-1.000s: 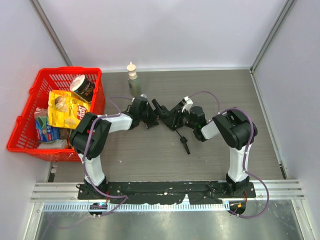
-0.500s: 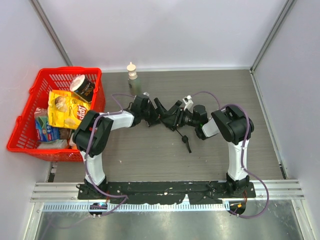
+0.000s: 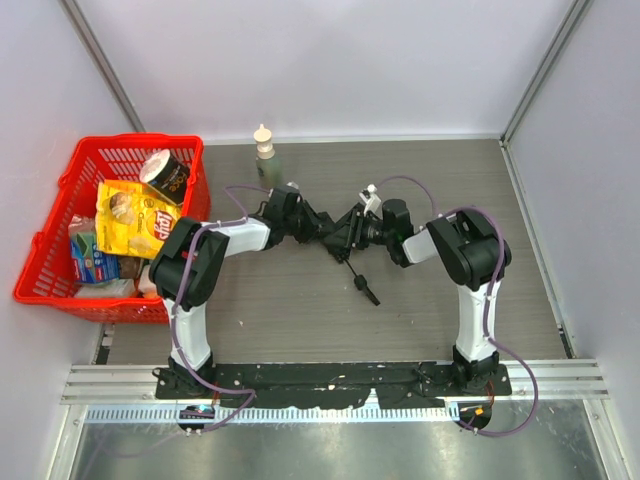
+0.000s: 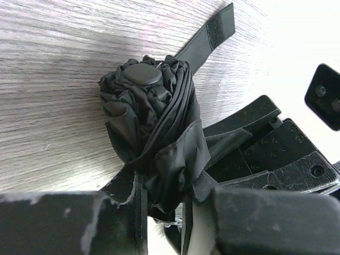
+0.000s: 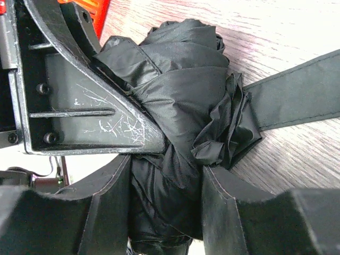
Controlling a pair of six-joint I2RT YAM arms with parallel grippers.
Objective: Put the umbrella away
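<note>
**Operator:** Where is the umbrella (image 4: 154,122)?

**Technician:** At mid-worktop (image 3: 450,180), between the two arms. The canopy is bunched into a rough roll. The shaft and handle (image 3: 367,291) trail toward the near edge and lie on the surface.

**Operator:** State of the fingers?

**Technician:** The left fingers (image 4: 79,223) are closed on the fabric roll below its cap. The right fingers (image 5: 249,218) are clamped on the same roll from the opposite side. The two sets sit just beside each other.

**Operator:** Which step is in hand?

**Technician:** Judged from this, compacting the canopy. The closure strap (image 4: 210,37) lies loose on the worktop, not wrapped.

**Operator:** What does the next move call for?

**Technician:** Probably one set of fingers holds the roll firm while the other lets go to fetch the strap. If both let go, the folds may spring apart.
</note>
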